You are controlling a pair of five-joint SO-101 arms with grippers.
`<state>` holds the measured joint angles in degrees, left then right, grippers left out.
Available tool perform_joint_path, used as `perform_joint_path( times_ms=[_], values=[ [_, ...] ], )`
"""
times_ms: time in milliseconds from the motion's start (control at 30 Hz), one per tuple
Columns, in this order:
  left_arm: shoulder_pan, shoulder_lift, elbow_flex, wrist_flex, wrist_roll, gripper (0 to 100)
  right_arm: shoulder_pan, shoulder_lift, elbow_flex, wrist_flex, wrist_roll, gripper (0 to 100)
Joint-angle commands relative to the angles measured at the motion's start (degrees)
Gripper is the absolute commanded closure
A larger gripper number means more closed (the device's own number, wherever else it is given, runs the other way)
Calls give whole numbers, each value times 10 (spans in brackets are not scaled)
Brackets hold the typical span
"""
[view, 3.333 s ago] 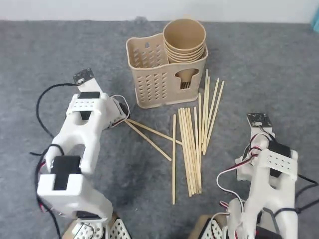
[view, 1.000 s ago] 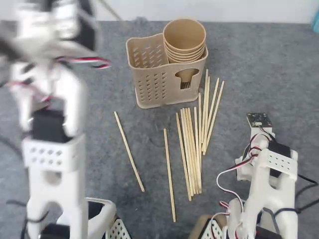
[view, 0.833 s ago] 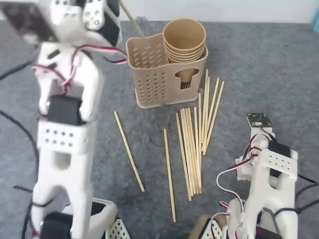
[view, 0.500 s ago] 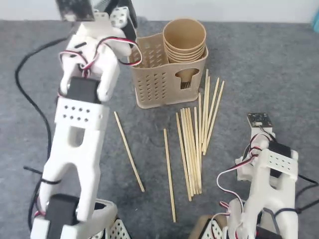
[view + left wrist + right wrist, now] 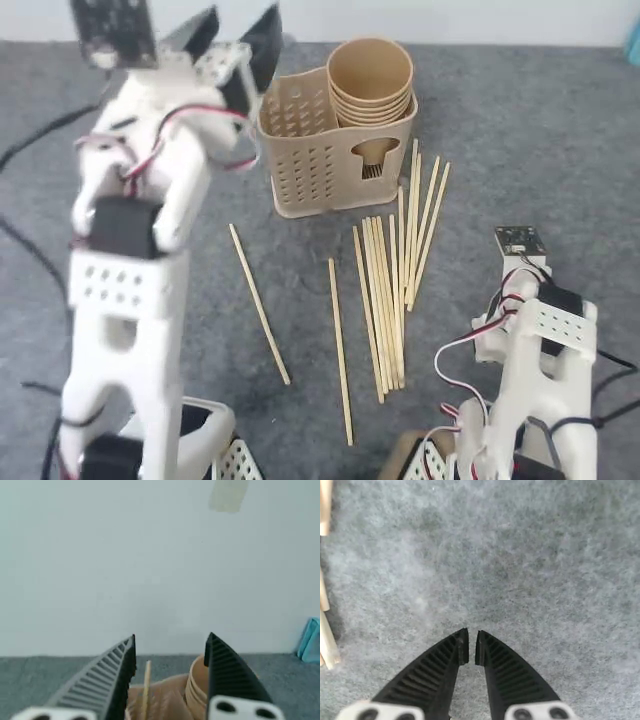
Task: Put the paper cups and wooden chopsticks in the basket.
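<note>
I am working over a grey carpeted table (image 5: pixel 520 130), and by my reckoning the job is partly done. My left arm (image 5: pixel 140 230) stands tall at the basket's left side. Its left gripper (image 5: pixel 238 24) hangs above the left compartment with its jaws spread wide and nothing between them. My right arm (image 5: pixel 535 360) sits low at the near right. The right gripper (image 5: pixel 468 647) is over bare carpet, its jaws drawn almost together on nothing.

The basket (image 5: pixel 320 175) stands upright at the far middle of the table. The paper cups (image 5: pixel 370 70) are nested in one stack in its right compartment, so I count that half as finished.

The wooden chopsticks are the part left to do. The main bundle (image 5: pixel 385 300) lies flat on the carpet just in front of the basket, fanning toward its right wall. Two loose chopsticks (image 5: pixel 258 303) lie apart from it, to the left.

In the left wrist view, one upright chopstick (image 5: pixel 147 680) shows inside the basket, so I judge at least one is delivered and most remain.
</note>
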<state>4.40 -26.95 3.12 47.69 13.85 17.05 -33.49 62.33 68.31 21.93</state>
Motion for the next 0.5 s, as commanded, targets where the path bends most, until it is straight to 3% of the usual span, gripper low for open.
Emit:
perform_joint_path(
  times_ms=[0,133,233,333,467],
  values=[
    [-29,-64,-16,188,10,784,3,-7,-2,-5,4,951],
    [-102,-63,-4,331,11,784,3,-7,-2,-3,4,951],
    [-146,-49,65,374,11,784,3,-7,-2,-3,4,951],
    [-154,-39,180,349,11,784,3,-7,-2,-2,4,951],
    [-153,-39,345,224,11,784,3,-7,-2,-2,4,951]
  ],
)
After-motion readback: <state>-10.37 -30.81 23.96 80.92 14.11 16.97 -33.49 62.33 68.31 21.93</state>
